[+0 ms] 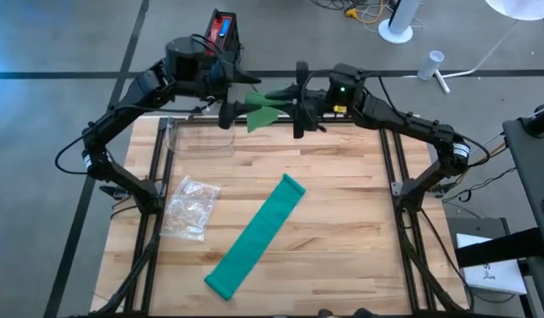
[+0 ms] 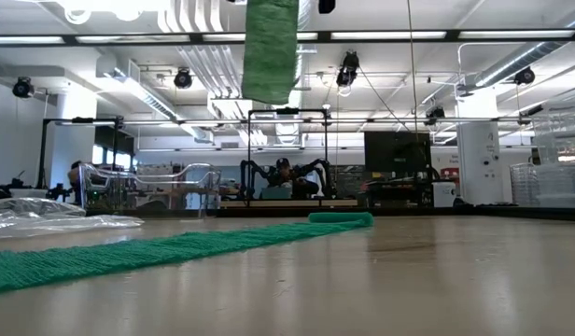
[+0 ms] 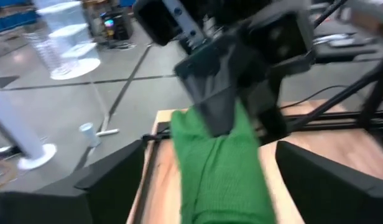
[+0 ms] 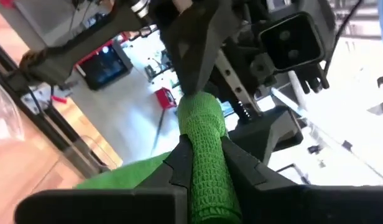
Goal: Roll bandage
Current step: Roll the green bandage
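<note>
A green bandage (image 1: 265, 109) is held up above the table's far edge, between my two grippers. My right gripper (image 4: 205, 152) is shut on it. My left gripper (image 3: 210, 149) is open, with its two fingers standing wide on either side of the bandage (image 3: 219, 174) and apart from it. In the low view the green bandage (image 2: 271, 47) hangs from the picture's top. A second, teal bandage strip (image 1: 254, 238) lies flat and unrolled across the table's middle, with a small rolled end (image 2: 341, 218) at its far tip. My right gripper pinches a bunched, narrow part of the green bandage (image 4: 203, 127) between its two fingers (image 4: 179, 162). The fingers come in level from the table's right side. The bandage is lifted clear of the table and widens past the fingertips toward the left gripper.
A clear plastic bag (image 1: 191, 208) lies on the table's left part. A clear plastic container (image 1: 201, 137) stands at the far left. Black frame rails (image 1: 153, 221) run along both sides of the wooden table (image 1: 343, 256).
</note>
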